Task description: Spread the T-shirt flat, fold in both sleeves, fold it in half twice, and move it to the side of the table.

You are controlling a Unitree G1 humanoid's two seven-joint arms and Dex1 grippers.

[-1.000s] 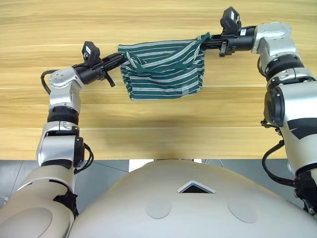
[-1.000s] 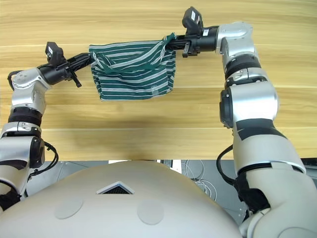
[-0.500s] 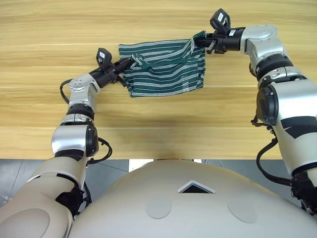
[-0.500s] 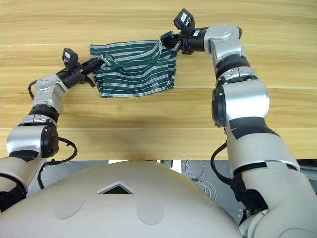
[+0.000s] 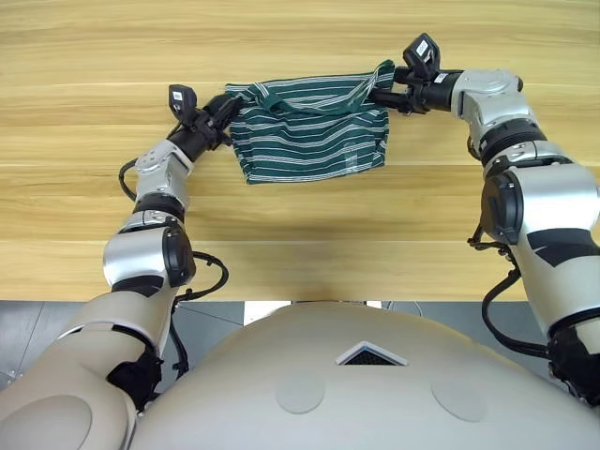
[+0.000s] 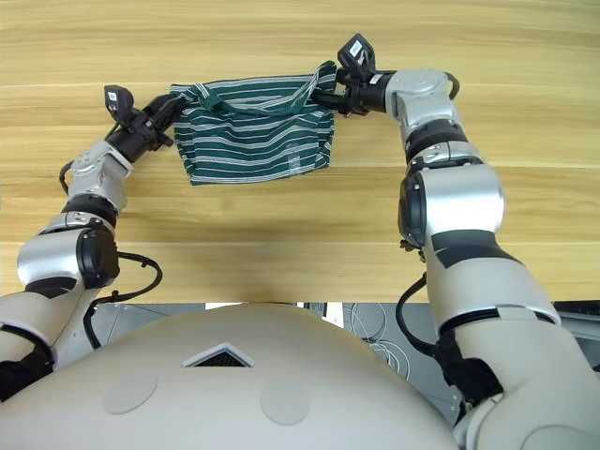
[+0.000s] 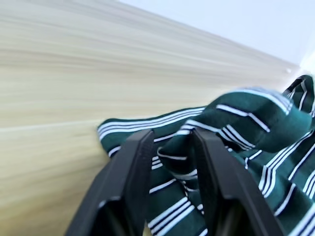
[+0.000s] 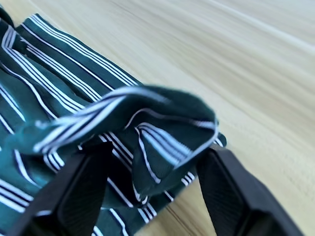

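One T-shirt (image 5: 309,141), two grippers and one table (image 5: 300,244) make up the scene. The table is light wood with long grain lines running from side to side; past its near edge lies grey floor (image 5: 28,323), with a tangle of cables (image 6: 375,349) on it.

The T-shirt is dark green with thin white stripes, folded down to a rough rectangle with several layers showing at its edges. It sits in the far half of the table, about midway between the left and right edges. Its far edge is bunched and rumpled — both far corners are raised, while the near edge hangs or lies fairly straight; I cannot tell whether the lower part touches the wood.

The left gripper (image 5: 225,108) is closed on the shirt's far left corner, its two black fingers (image 7: 130,172) clamping a fold of striped cloth between them. The right gripper (image 5: 380,91) is opening at the far right corner, where a flap of fabric curls up over the cloth lying between its parted fingers (image 8: 83,189).
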